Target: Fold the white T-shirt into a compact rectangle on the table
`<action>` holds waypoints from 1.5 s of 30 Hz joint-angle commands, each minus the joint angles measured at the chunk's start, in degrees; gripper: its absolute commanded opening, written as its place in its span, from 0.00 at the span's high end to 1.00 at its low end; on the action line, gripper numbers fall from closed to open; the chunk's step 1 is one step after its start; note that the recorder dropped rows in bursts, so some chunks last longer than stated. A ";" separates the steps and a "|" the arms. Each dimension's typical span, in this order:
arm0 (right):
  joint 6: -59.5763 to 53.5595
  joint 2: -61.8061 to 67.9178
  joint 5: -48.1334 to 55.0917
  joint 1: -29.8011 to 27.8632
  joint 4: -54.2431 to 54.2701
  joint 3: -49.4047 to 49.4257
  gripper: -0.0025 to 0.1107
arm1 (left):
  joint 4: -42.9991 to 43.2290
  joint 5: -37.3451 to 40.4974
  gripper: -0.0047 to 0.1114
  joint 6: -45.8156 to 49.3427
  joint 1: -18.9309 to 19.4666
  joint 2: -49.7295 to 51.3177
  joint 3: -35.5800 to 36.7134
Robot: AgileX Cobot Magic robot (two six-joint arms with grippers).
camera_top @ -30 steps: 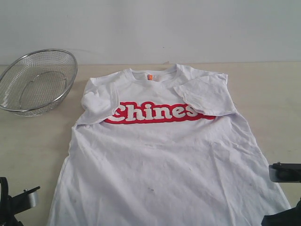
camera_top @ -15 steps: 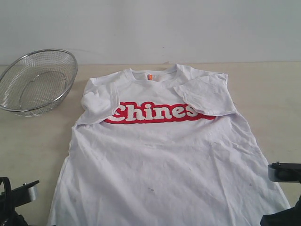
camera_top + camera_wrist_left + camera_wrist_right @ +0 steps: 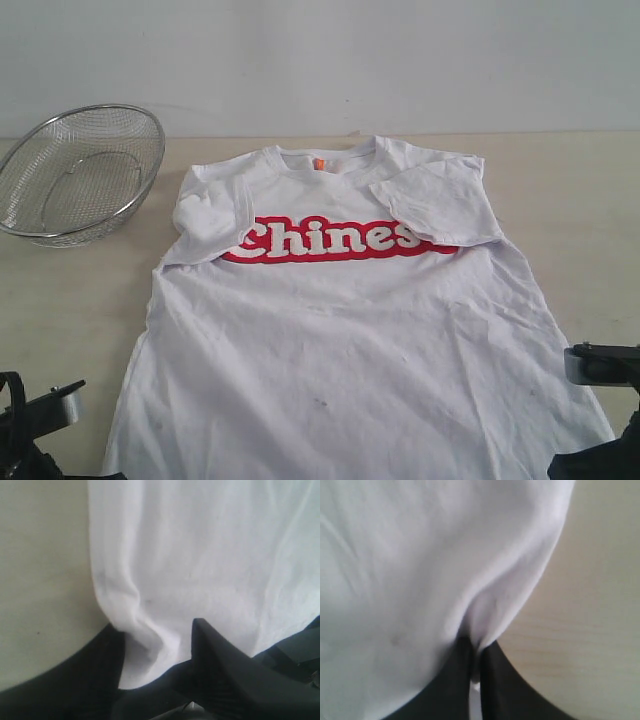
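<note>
The white T-shirt (image 3: 350, 330) lies face up on the table (image 3: 580, 200), both sleeves folded in over the chest and the red lettering showing. My left gripper (image 3: 156, 626) is at the shirt's (image 3: 200, 555) lower left corner. Its jaws stand apart, with a bunched fold of the hem lying between them. My right gripper (image 3: 476, 642) is at the lower right corner, shut on a pinched ridge of the shirt (image 3: 420, 555). In the exterior view only parts of the left arm (image 3: 40, 415) and right arm (image 3: 605, 365) show at the bottom corners.
A silver wire-mesh bowl (image 3: 75, 175) sits tilted at the back left, just off the shirt's left shoulder. Bare tabletop shows on both sides of the shirt, and a pale wall stands behind the table's far edge.
The left arm's hardware has crept a little farther up the exterior view. The right arm has edged slightly left. The shirt has barely shifted.
</note>
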 commanded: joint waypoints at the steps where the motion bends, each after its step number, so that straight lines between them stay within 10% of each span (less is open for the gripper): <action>1: -0.79 -0.07 -0.04 -0.18 0.34 -0.16 0.98 | 2.53 -6.63 0.60 0.65 -0.04 0.64 0.21; 19: -1.02 -0.07 -0.04 -0.18 0.60 -0.16 0.98 | 2.53 -6.85 0.92 3.03 -0.04 0.64 0.21; 45: -5.78 -5.59 3.18 -0.18 3.97 -1.23 0.98 | 0.46 -3.33 0.92 3.14 -0.04 -10.81 0.21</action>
